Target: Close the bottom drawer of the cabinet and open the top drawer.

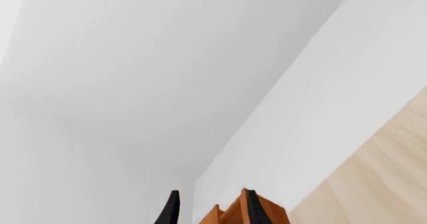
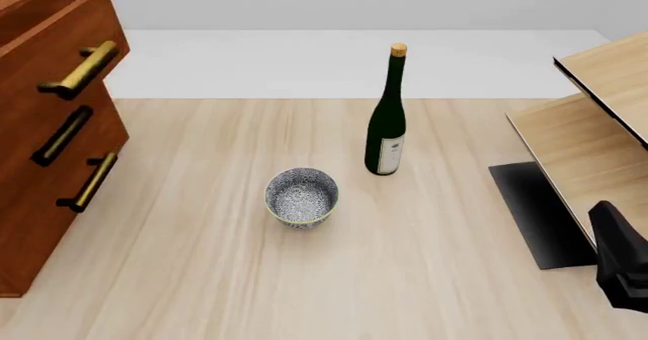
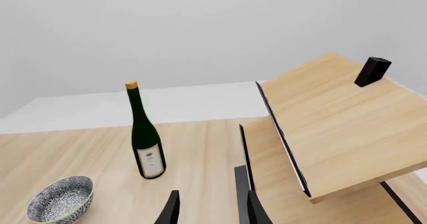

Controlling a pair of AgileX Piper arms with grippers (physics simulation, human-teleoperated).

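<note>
- The cabinet (image 2: 41, 150) stands at the far left of the desk (image 2: 223, 279) in the front view; its three drawers each carry a brass bar handle
- The top drawer (image 2: 71, 33) juts forward of the two below it, so it stands pulled out; its handle (image 2: 79, 70) tilts toward the camera
- The bottom drawer (image 2: 45, 203) sits flush with the middle drawer (image 2: 61, 139), pushed in
- The left end effector (image 1: 210, 209) shows only as two dark fingertips with a gap between them, nothing held; a reddish-brown wooden edge lies just beyond one tip, and whether it touches I cannot tell
- The right end effector (image 3: 210, 209) hangs near the right edge of the desk, its fingertips apart and empty
- A green wine bottle (image 2: 386, 116) stands upright mid-desk; a patterned bowl (image 2: 302, 196) sits nearer the camera, apart from it
- A pale wood shelf unit (image 2: 597, 127) fills the right side
</note>
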